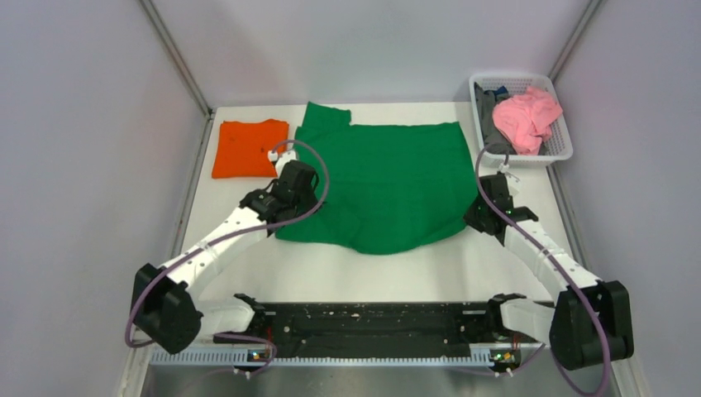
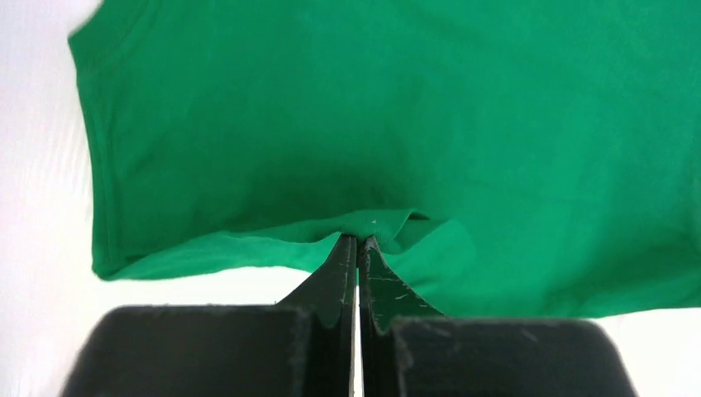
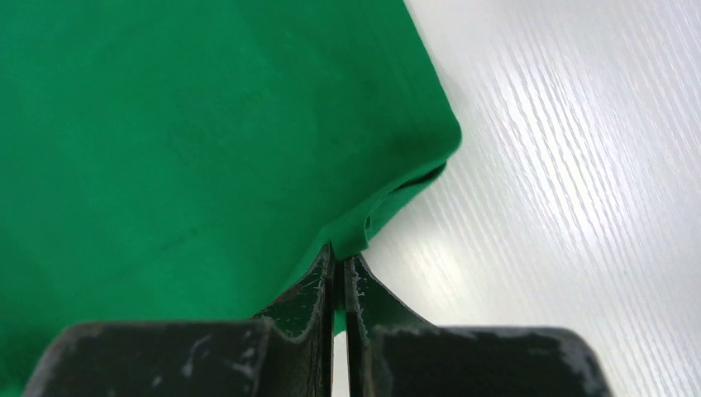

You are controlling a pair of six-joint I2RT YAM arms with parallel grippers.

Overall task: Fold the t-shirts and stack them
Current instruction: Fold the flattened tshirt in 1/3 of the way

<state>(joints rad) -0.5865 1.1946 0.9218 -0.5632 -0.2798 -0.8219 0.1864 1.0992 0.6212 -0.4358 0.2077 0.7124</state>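
Green t-shirt: spread flat on the middle of the white surface. One short sleeve juts out at its far-left corner. Plain matte knit, mostly smooth, with a curved and slightly rumpled near hem.

Left jaws: closed, pinching a small raised fold on the green t-shirt's near edge, toward its left end. In the left wrist view the cloth puckers up at the tips.
Right jaws: closed on the green t-shirt's right edge close to its near corner. In the right wrist view a doubled lip of cloth sits between the tips.
Left arm and right arm reach in from either side of the green t-shirt's near hem.

Orange t-shirt: folded to a neat rectangle, just left of the green t-shirt's sleeve. Cannot tell whether they touch.

Basket: white lattice plastic, just right of the green t-shirt's far-right corner. It holds a crumpled pink cloth and a dark piece.

Open room: a bare, faintly grained band of surface runs along the near side of the green t-shirt, with a narrower strip to its right. Pale walls close off the left, right and far sides.
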